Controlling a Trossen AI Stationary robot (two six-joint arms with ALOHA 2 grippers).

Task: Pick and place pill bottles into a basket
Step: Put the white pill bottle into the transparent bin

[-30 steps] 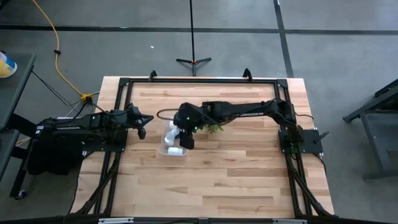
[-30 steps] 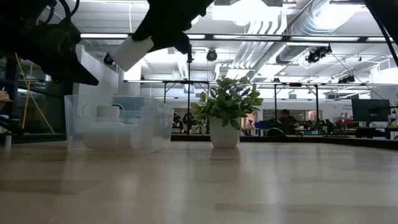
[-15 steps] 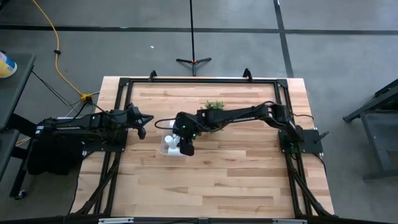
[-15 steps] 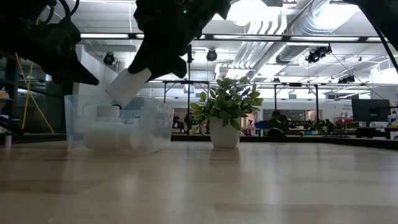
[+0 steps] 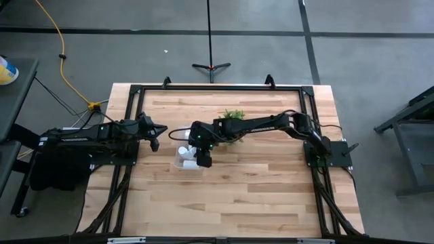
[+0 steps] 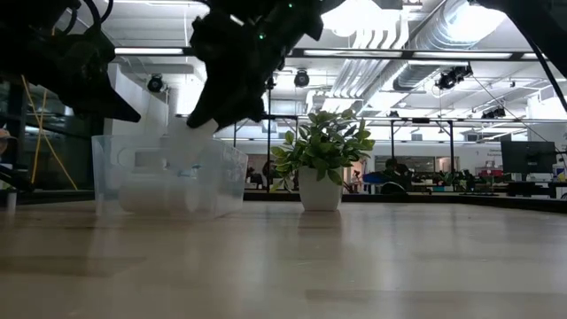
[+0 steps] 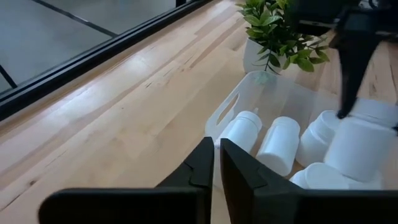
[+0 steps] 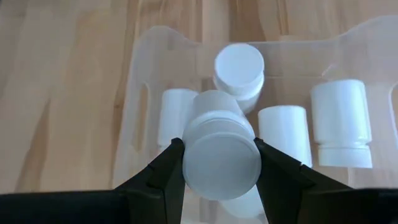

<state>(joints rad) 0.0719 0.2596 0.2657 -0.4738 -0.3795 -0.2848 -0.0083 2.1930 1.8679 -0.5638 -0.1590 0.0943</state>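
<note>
A: Where do I have the right gripper (image 8: pixel 219 163)?

B: Its jaws clamp a small white capped pill bottle (image 8: pixel 219 149) over the clear rectangular plastic basket (image 5: pixel 180 161), beside the green plant (image 6: pixel 322 158)

A: My left gripper (image 7: pixel 216 163)?

B: Jaws nearly closed, empty, near the basket

Bright ceiling lights (image 6: pixel 354 13) glare; arms silhouetted, foreground blurred

Wide bare tabletop (image 5: pixel 230 190) free toward near edge, but plant (image 5: pixel 232 116) crowding basket (image 6: pixel 106 168) on far right, R gripper (image 8: pixel 219 163) w/ bottle (image 8: pixel 219 149) blocking basket mouth, L gripper (image 5: pixel 154 144) just beside its left.
</note>
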